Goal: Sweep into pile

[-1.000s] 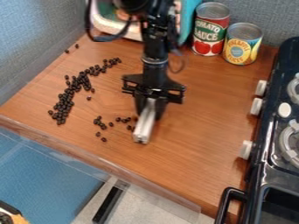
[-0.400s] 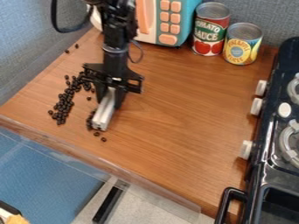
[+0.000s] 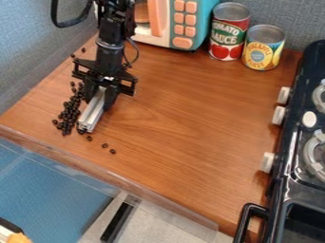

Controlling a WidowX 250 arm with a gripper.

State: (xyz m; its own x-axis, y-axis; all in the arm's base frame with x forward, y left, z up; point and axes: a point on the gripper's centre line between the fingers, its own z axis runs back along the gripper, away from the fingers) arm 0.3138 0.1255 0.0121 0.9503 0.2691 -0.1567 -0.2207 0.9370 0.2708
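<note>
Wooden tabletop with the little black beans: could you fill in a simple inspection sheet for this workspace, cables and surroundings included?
Surface: wood-grain tabletop.
Job's things: black beans, mostly heaped left of a silvery bar; a few strays nearer the front edge.
Clutter: red-labelled can and yellow-labelled can at the back.
Gripper: holding the bar.
Cables: black cable looping beside the arm.
Surroundings: toy microwave behind, black stove right.

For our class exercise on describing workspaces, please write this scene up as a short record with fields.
gripper: black, over the counter's left part
held: pale bar, angled down
main pile: dark beads, left of the bar
strays: a few beads nearer the front edge
behind: toy microwave, two cans
right: black toy stove
task state: pile not yet complete
</note>
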